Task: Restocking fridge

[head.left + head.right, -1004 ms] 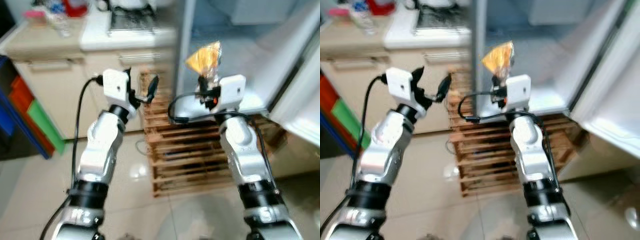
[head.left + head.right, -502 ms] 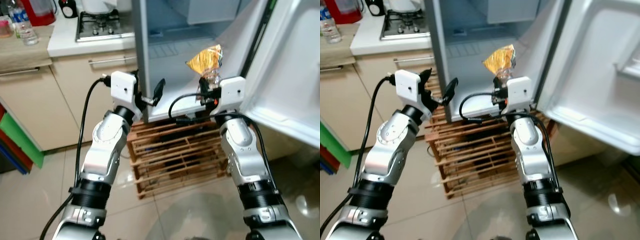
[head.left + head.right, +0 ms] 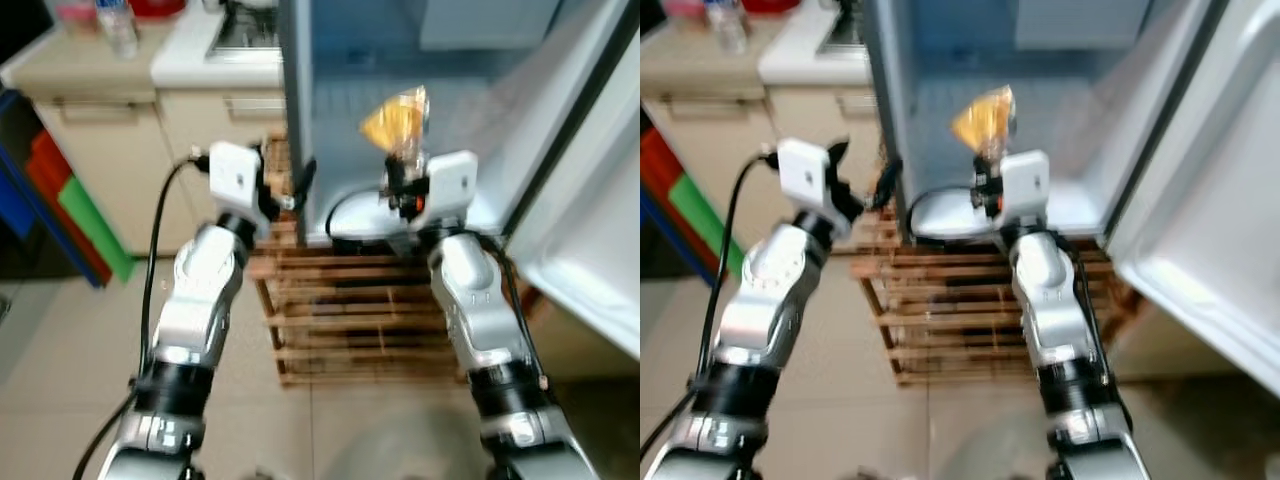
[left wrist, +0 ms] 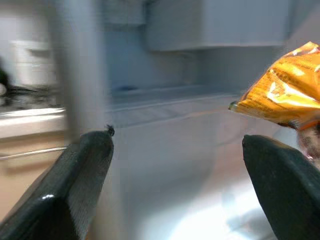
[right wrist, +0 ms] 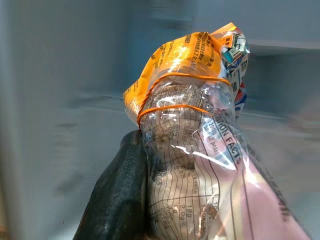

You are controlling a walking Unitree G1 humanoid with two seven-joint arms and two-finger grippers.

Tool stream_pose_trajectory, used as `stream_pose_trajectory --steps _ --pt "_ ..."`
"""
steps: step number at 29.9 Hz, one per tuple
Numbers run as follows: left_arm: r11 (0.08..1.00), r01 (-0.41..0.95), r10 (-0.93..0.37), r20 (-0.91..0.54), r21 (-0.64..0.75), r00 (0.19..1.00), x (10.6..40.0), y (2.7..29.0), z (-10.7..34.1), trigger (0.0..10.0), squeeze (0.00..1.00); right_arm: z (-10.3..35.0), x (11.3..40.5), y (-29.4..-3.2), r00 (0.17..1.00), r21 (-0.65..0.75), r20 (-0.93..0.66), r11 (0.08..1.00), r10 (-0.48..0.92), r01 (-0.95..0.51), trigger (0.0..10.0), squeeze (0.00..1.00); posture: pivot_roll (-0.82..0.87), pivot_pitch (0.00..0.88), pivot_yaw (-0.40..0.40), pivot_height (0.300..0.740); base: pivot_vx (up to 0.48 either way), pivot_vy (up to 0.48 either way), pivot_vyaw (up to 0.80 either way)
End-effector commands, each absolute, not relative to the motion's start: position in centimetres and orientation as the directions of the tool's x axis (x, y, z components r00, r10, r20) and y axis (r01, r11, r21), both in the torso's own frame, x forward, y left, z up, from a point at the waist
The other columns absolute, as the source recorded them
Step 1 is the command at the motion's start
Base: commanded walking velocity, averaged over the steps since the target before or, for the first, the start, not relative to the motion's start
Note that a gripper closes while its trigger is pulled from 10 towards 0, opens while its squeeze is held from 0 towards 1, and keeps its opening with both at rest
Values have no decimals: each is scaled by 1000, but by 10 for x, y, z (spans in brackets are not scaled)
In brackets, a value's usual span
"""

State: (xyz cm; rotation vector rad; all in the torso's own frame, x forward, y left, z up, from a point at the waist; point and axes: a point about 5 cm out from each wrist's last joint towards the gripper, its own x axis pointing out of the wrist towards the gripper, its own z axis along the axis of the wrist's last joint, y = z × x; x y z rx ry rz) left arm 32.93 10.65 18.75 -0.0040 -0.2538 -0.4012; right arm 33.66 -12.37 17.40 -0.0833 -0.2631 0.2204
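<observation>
Standing before open white fridge (image 3: pixel 480 110), door (image 3: pixel 600 250) swung wide on robot's right; head views blurred.

Right gripper (image 3: pixel 402 182) raised at chest height in front of fridge interior, clamping lower neck of clear plastic snack bag with orange printed top (image 3: pixel 396 122) — fingers closed on it, bag pointing upward. Right wrist view: bag (image 5: pixel 200 130) bound by two orange rubber bands, nutrition label readable in part, one black finger (image 5: pixel 120 195) pressing against bag's side.

Left gripper (image 3: pixel 288 195) hovering just beside fridge's grey left edge (image 3: pixel 296 110), level with right gripper, holding nothing. Left wrist view: both black fingers (image 4: pixel 75 185) spread well apart, pale fridge interior between them, orange bag top (image 4: pixel 280 97) showing near far finger.

Resting under fridge: slatted wooden pallet (image 3: pixel 360 320) on beige tiled floor (image 3: pixel 60 380).

To robot's left: cream kitchen cabinet with drawer handle (image 3: pixel 110 150), worktop above carrying clear plastic bottle (image 3: pixel 118 28); gas hob (image 3: pixel 245 30) partly visible. Red, green and blue flat boards standing side by side at far left.
</observation>
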Motion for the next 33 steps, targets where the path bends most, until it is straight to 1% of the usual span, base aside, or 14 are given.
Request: stream_pose_trajectory --steps 1,5,17,20,21,23,24,26,27,28,29,30,32,33 --pt "914 403 -402 255 53 879 330 103 192 10000 0 183 338 -126 933 -107 292 976 213 -189 0 0 8 0 39 740 480 0 0" --pt "917 395 -395 262 52 881 330 104 193 10000 0 183 337 -126 932 -106 291 976 216 -192 0 0 8 0 37 740 422 0 0" --pt "922 385 -383 272 49 883 331 104 193 10000 0 182 337 -125 930 -109 290 973 225 -201 0 0 5 0 37 740 0 0 0" --pt "906 419 -417 262 49 870 330 101 192 10000 0 181 337 -125 930 -111 286 972 229 -205 0 0 4 0 38 740 0 0 0" --pt "895 443 -441 253 50 861 329 98 190 10000 0 181 337 -124 931 -111 285 972 230 -206 0 0 4 0 38 740 0 0 0" --pt "828 554 -561 165 89 811 322 87 175 10000 0 180 337 -124 931 -111 280 972 232 -209 0 0 4 0 38 740 0 0 0" --pt "745 652 -663 41 141 748 314 80 151 10000 0 180 338 -123 931 -111 279 971 234 -211 0 0 8 0 36 740 0 0 0" --pt "745 652 -663 41 141 748 314 80 151 10000 0 180 338 -123 931 -111 279 971 234 -211 0 0 8 0 36 740 0 0 0" --pt "740 649 -659 -3 175 752 313 83 139 10000 0 180 338 -122 930 -110 279 970 237 -214 0 0 2 0 43 740 0 0 0" --pt "748 644 -651 -10 162 759 311 85 133 10000 0 180 340 -120 929 -108 279 969 242 -220 0 0 1 0 46 740 0 0 0" --pt "769 627 -634 15 126 774 311 87 133 10000 0 179 343 -118 929 -104 276 969 246 -226 0 0 2 0 47 740 0 0 0" --pt "807 588 -591 72 55 803 313 88 138 10000 0 179 346 -114 927 -102 274 966 258 -239 0 0 5 0 45 740 0 0 0" --pt "833 553 -551 111 7 827 315 90 142 10000 0 181 348 -110 922 -105 278 962 271 -251 0 0 6 0 41 740 0 0 0" --pt "857 516 -508 155 -10 847 316 93 147 10000 0 182 350 -107 918 -111 283 960 280 -259 0 0 8 0 38 740 0 0 0"
